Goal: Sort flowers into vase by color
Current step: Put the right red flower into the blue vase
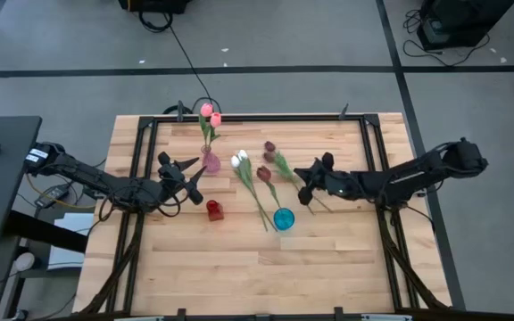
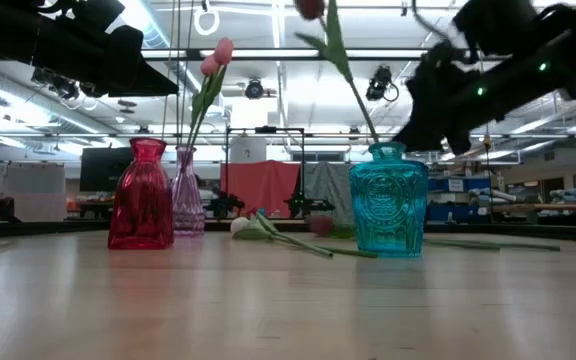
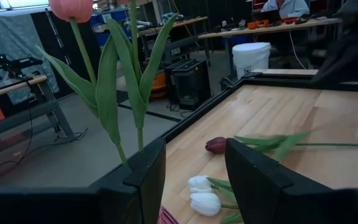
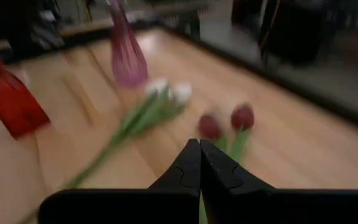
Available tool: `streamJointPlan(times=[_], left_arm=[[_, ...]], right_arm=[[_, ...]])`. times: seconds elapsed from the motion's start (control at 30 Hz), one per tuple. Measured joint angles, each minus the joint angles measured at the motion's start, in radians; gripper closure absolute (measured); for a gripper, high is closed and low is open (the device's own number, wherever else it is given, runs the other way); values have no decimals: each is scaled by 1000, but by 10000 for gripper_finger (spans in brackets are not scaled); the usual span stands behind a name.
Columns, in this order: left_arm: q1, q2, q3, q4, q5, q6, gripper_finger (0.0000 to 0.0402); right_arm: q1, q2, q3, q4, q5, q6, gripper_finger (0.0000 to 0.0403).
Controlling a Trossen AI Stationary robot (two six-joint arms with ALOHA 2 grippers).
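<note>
Two pink tulips [image 1: 211, 116] stand in the pink vase [image 1: 211, 163] at the table's far side. A maroon tulip [image 2: 311, 8] stands in the teal vase [image 2: 388, 200]. The red vase [image 1: 214, 210] holds nothing. Two white tulips [image 1: 240, 160] and two maroon tulips [image 4: 226, 121] lie flat on the table. My left gripper [image 3: 194, 155] hangs open just left of the pink tulips' stems, above vase height. My right gripper [image 1: 303, 185] is shut, held above the lying maroon tulips' stems and pointing toward their heads.
A black frame [image 1: 257, 117] runs round the wooden tabletop [image 1: 239, 267]. The three vases stand apart, with the lying stems [image 1: 259, 207] fanned between and beyond them. Bare wood stretches across the near half of the table.
</note>
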Motion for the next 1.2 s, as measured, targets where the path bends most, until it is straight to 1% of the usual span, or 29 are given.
streamJointPlan(times=[0.07, 0.17, 0.23, 0.3, 0.37, 0.5, 0.57, 0.63, 0.73, 1.0, 1.1, 1.2], left_arm=[[0, 0, 0, 0, 0, 0, 231], [0, 0, 0, -1, 0, 0, 231], [0, 0, 0, -3, 0, 0, 231], [0, 0, 0, -3, 0, 0, 231], [0, 0, 0, -3, 0, 0, 231], [0, 0, 0, -1, 0, -1, 231], [0, 0, 0, 0, 0, -3, 231], [0, 0, 0, 1, 1, -3, 231], [0, 0, 0, 1, 1, -3, 231], [0, 0, 0, 0, 4, -3, 231], [0, 0, 0, -2, 6, -3, 231], [0, 0, 0, -4, 7, -3, 231]], right_arm=[[-47, 22, 0, -39, -70, 42, 394], [-109, 45, 0, -107, -215, 79, 389], [-145, 55, 9, -163, -316, 115, 378], [-171, 68, 34, -252, -382, 129, 357], [-186, 80, 67, -351, -405, 128, 328], [-207, 111, 153, -551, -411, 132, 269], [-216, 138, 200, -650, -425, 142, 249], [-223, 172, 241, -724, -439, 138, 240], [-228, 231, 285, -757, -440, 107, 239], [-260, 377, 382, -793, -457, 40, 255], [-267, 386, 412, -844, -494, 17, 262], [-271, 378, 419, -864, -494, 16, 288]])
